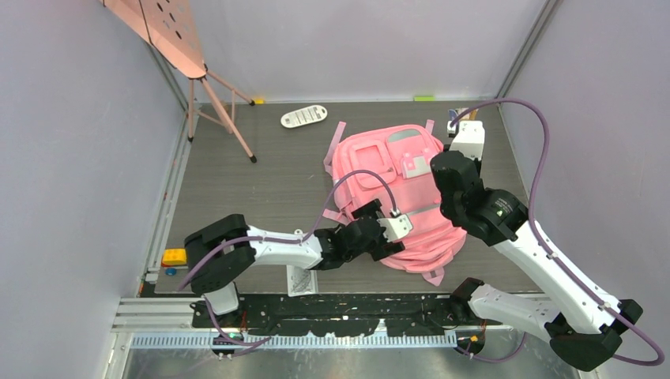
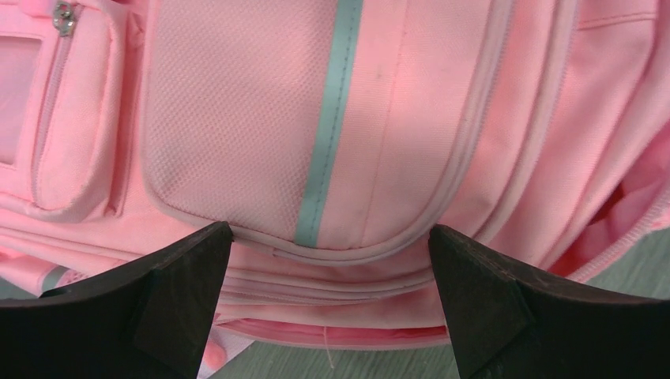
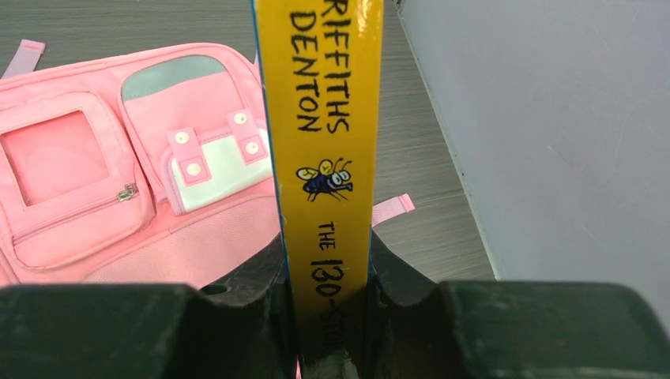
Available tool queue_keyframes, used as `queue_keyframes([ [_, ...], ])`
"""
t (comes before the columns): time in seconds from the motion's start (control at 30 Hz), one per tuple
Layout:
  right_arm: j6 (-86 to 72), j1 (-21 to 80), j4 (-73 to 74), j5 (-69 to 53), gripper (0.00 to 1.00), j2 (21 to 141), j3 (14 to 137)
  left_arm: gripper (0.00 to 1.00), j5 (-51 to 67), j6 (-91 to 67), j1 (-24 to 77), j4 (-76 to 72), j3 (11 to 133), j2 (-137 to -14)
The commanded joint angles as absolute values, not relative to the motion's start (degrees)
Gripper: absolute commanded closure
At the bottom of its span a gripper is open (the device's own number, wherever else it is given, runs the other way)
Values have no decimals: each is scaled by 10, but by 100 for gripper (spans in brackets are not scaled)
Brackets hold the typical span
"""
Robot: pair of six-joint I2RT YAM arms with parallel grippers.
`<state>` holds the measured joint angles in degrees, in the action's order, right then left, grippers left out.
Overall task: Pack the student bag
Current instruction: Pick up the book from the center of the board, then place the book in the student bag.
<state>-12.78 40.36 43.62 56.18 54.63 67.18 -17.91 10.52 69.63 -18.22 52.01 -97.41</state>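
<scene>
Student bag point(image 1: 371, 170): soft pink fabric, lying flat mid-table with pockets up; mouth seemingly gaping at the near edge.
Yellow book point(image 3: 324, 118): thin, stiff, glossy spine, upright beside the bag's far-right corner.
Right gripper point(image 3: 328, 264): jaws clamped on the book; best carried round to the mouth, spine-first.
Left gripper point(image 2: 330, 237): jaws wide above the bag's near edge; should lift the upper lip.

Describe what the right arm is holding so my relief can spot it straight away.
Find the big pink backpack lying on the table. By its far right corner, the right fingers are shut on a thin book. Its yellow spine with black lettering and a small cartoon bee sets it apart from everything pink around it.
</scene>
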Motion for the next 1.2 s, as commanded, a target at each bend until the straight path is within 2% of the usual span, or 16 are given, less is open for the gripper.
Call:
queue_keyframes([
  [0.0,-144,403,410,572,100,533,681,2,-238,134,671,-241,540,-987],
  [0.23,-153,403,404,562,100,551,675,4,-251,92,604,-246,563,-1005],
  [0.4,-159,403,403,566,100,561,667,5,-274,111,593,-237,575,-1002],
  [0.7,-162,403,387,586,100,558,662,1,-147,139,666,-294,511,-933],
  [0.93,-165,403,386,578,100,545,661,0,-101,107,684,-329,532,-982],
  [1.17,-165,403,386,573,100,528,658,0,-112,112,685,-360,558,-1030],
])
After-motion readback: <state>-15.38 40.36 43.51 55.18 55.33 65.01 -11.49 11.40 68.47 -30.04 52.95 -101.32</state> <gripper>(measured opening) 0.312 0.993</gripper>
